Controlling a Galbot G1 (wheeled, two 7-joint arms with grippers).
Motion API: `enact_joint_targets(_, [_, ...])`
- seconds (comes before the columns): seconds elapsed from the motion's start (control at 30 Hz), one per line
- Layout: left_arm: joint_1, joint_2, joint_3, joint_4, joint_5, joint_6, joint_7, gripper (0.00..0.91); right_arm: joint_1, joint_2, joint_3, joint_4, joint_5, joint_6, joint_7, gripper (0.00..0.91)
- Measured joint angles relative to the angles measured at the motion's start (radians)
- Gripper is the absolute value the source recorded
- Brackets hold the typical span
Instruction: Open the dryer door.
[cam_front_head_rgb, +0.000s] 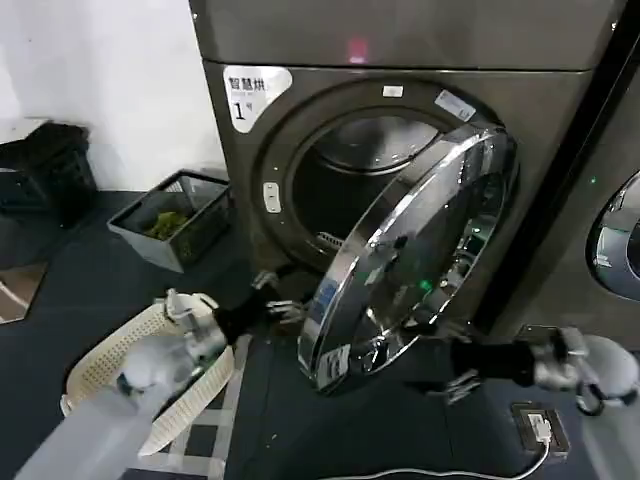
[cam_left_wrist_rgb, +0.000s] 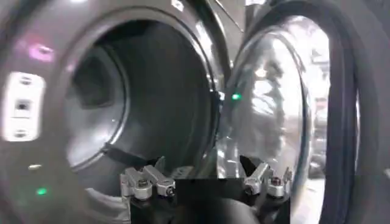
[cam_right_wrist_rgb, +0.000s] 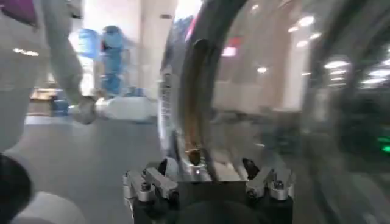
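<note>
The dryer (cam_front_head_rgb: 400, 35), dark grey with a white "1" label and a pink light, has its drum mouth (cam_front_head_rgb: 345, 175) showing. The dryer door (cam_front_head_rgb: 410, 250), chrome-rimmed with dark glass, stands swung partly out, hinged on the right side. My left gripper (cam_front_head_rgb: 285, 305) is open at the door's lower free edge. In the left wrist view the door (cam_left_wrist_rgb: 274, 109) rises between the spread fingers of that gripper (cam_left_wrist_rgb: 206, 176). My right gripper (cam_front_head_rgb: 440, 358) is open at the door's lower outer face. The chrome rim (cam_right_wrist_rgb: 195, 103) runs up between its fingers, at the gripper (cam_right_wrist_rgb: 206, 176).
A white laundry basket (cam_front_head_rgb: 150, 375) lies on the floor under my left arm. A grey bin (cam_front_head_rgb: 170, 215) stands left of the dryer. The neighbouring machine (cam_front_head_rgb: 615, 240) is close on the right. A small device with a cable (cam_front_head_rgb: 538, 425) lies on the floor.
</note>
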Motion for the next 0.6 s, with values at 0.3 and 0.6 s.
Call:
enact_joint_targets(0.3, [-0.099, -0.061, 0.141, 0.039, 0.015, -0.017, 0.017, 0.907, -0.111, 0.096, 0.35, 0.055, -0.074, -0.006, 0.273, 0.907])
enact_joint_targets(0.6, [-0.138, -0.071, 0.214, 0.023, 0.009, -0.021, 0.03, 0.907, -0.166, 0.131, 0.604, 0.087, -0.128, -0.007, 0.885, 0.907])
